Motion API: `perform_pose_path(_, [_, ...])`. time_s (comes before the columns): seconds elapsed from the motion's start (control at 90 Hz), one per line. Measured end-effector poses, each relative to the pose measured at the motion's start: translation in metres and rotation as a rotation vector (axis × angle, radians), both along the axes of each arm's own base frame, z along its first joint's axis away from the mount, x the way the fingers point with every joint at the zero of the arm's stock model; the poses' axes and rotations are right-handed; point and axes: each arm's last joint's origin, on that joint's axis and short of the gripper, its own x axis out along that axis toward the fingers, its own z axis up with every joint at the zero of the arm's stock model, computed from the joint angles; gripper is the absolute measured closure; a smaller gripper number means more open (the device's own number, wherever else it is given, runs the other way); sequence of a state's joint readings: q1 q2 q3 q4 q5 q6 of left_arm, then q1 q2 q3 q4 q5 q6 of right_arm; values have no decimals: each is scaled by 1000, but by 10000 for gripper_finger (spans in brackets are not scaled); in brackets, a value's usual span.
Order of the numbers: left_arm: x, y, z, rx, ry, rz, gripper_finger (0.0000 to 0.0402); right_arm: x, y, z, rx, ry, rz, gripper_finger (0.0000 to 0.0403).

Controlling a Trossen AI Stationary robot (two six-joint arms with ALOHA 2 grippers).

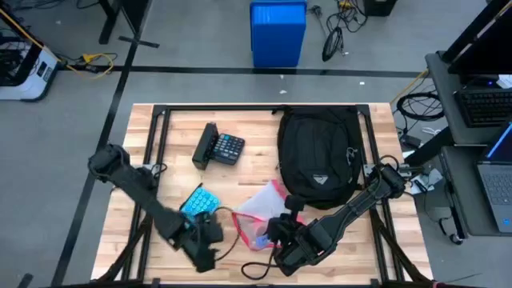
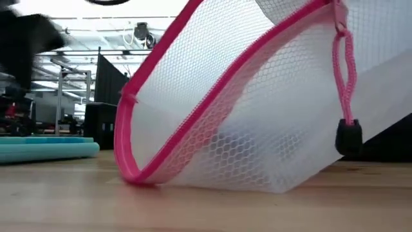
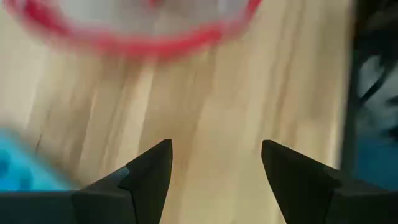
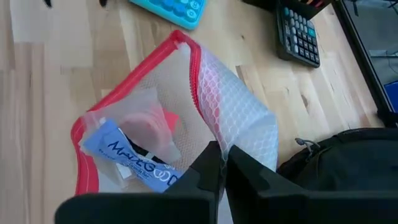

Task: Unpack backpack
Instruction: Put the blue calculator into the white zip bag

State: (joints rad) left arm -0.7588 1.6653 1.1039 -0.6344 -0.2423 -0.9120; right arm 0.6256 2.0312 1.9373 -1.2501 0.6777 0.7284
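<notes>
A pale wooden table (image 1: 176,136) stood on a grey floor, with a blue bin (image 1: 278,32) beyond its far edge and a desk with a laptop (image 1: 498,172) off to the right. The backpack (image 1: 318,156) lay flat on the far right part of the table, black, with a small white triangular logo patch near its near end; the patch's lettering was too small to read.

Just beside the backpack's near end sat a mesh pouch (image 4: 186,118) with a pink zipper rim, its mouth gaping. Inside it lay a blue packet (image 4: 134,158) printed with white script that looked like "MaxGOOD", though it was partly hidden. The right gripper (image 4: 222,163) had its fingers pressed together on the pouch's mesh wall.

The left gripper (image 3: 214,165) hovered over bare wood near the pouch, its fingers spread wide with nothing between them. A teal calculator (image 1: 198,202) lay next to it. A black calculator (image 1: 220,146) rested farther back, left of the backpack, its key labels unreadable.
</notes>
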Motion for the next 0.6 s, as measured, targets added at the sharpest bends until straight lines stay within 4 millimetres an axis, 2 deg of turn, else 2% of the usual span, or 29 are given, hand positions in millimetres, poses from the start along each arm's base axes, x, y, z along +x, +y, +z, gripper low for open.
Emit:
perform_pose_path(0.167, [-35,-11,-8,247,37,-53,177,1,-1,0,7,-7,-11,403])
perform_pose_path(0.278, [-47,-12,-14,328,105,-72,195,2,-2,0,8,-7,-14,403])
perform_pose_path(0.389, [-53,-13,-22,385,156,-102,207,2,-3,0,10,-7,-18,403])
perform_pose_path(0.6, [-58,-16,-29,380,236,-129,209,2,-3,0,9,-8,-18,403])
